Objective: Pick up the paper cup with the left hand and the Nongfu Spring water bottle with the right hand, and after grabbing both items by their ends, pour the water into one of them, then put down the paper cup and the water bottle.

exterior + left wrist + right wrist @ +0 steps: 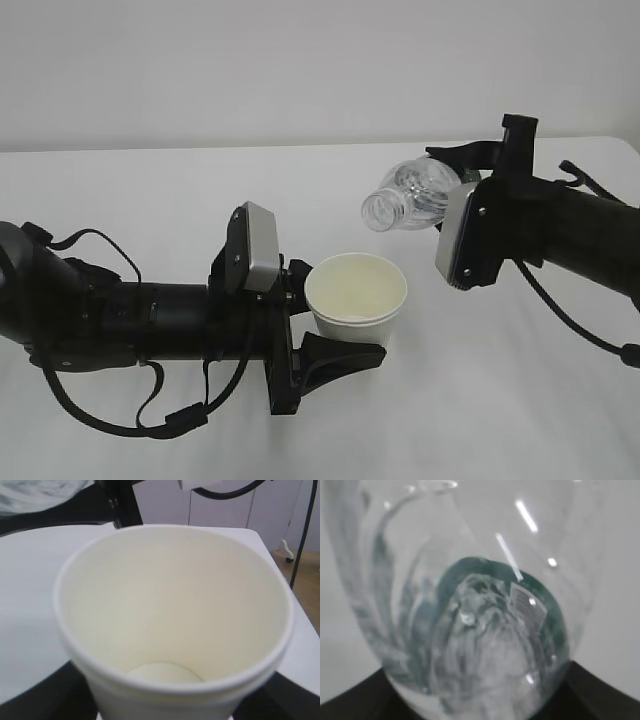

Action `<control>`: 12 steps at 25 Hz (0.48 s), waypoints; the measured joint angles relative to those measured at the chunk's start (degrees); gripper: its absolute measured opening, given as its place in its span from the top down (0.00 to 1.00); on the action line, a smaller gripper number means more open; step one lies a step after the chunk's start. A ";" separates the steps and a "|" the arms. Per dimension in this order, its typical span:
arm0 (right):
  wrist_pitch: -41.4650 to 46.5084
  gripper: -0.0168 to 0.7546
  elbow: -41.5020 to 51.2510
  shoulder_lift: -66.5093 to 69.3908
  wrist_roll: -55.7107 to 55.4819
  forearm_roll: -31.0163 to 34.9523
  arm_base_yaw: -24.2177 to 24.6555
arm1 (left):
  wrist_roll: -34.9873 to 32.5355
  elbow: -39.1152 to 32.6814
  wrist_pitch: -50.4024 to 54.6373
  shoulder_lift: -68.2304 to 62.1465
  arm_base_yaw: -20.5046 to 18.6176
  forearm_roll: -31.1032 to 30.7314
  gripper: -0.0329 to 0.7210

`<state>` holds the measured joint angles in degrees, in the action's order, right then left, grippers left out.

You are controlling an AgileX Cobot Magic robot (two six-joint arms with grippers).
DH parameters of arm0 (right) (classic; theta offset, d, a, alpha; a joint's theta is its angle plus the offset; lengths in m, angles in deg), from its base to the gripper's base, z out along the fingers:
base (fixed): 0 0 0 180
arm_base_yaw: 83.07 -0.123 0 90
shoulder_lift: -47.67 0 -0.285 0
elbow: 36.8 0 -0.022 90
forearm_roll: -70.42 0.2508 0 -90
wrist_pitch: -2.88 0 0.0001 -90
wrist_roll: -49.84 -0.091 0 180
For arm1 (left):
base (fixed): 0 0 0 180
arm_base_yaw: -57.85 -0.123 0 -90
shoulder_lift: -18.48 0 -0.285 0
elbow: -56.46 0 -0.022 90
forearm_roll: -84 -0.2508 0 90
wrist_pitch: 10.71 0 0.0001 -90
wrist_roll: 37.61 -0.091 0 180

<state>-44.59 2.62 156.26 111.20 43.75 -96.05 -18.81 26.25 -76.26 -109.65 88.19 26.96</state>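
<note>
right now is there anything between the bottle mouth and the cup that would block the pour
Nothing visible does. The Nongfu Spring water bottle, tipped in the right hand, has its open mouth up and right of the paper cup held by the left hand, with only open air between them. The cup's inside looks bare and unobstructed in the left wrist view.

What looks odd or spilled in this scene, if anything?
Nothing is spilled. The water bottle lies tilted in the right gripper, mouth beyond the paper cup rim, which the left gripper holds. The cup looks dry inside.
</note>
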 joint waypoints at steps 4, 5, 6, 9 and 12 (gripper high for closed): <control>-0.25 0.39 0.00 0.00 2.12 0.08 0.00 | 0.00 0.00 0.00 0.00 0.00 0.00 0.29; -0.25 0.39 0.00 0.00 2.60 0.08 0.00 | 0.00 0.00 0.00 0.00 0.00 0.12 0.29; -0.35 0.39 0.00 0.00 2.86 0.13 0.00 | 0.00 0.00 0.00 0.00 0.00 0.21 0.29; -0.34 0.39 0.00 0.00 3.87 0.13 0.00 | 0.00 0.00 0.00 0.00 0.00 0.73 0.30; -0.34 0.39 0.00 0.00 4.54 0.13 0.00 | 0.00 0.00 0.00 0.00 0.00 0.86 0.30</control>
<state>-44.93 2.62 156.26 115.74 43.88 -96.05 -18.81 26.25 -76.26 -109.65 88.19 27.83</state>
